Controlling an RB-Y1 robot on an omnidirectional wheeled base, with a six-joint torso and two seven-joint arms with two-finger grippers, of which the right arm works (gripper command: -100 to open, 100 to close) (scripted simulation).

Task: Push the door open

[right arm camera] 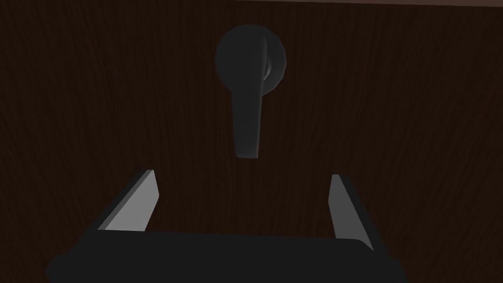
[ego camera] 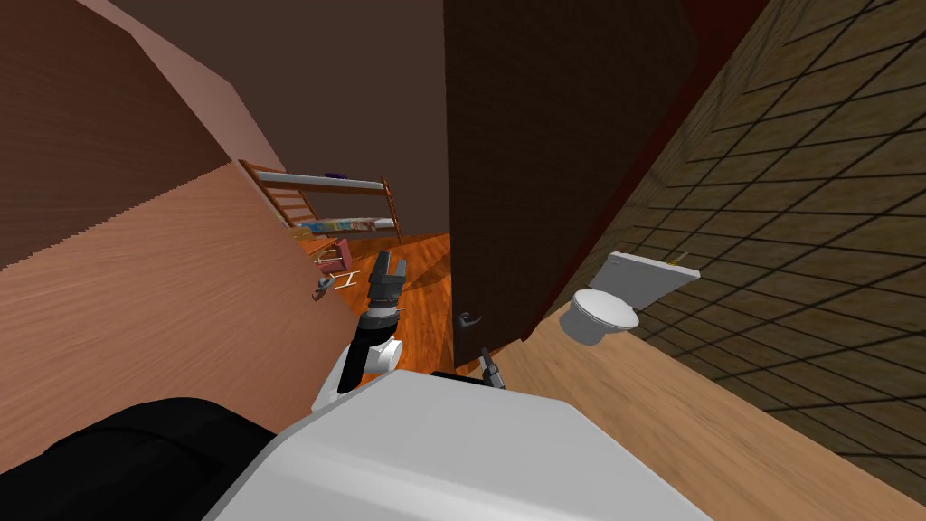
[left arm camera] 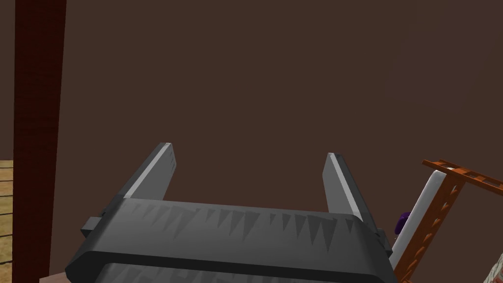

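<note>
Floor (ego camera: 425, 298) beyond door (ego camera: 543, 136) edge; right gripper (right arm camera: 243, 174) (spread) near handle (right arm camera: 248, 118).

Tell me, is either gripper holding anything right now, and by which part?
Nothing is held. The right gripper is open before the dark door, short of the lever handle; the left gripper is open too.

- White toilet (ego camera: 601, 312) sits on a pale wood floor (ego camera: 687, 425), with its tank (ego camera: 647, 276) backed up against a dark tiled wall (ego camera: 814, 199).
- Well apart from the toilet, on the far side from that tiled wall, there's a wooden ladder-style rack (ego camera: 389, 206) with two grey shelves.
- Small purple thing (ego camera: 336, 175) on the top shelf, colourful bits (ego camera: 339, 223) on the lower one, too small to tell.
- The floor (ego camera: 425, 271) under the rack is glossy orange wood, way darker than the toilet's.
</note>
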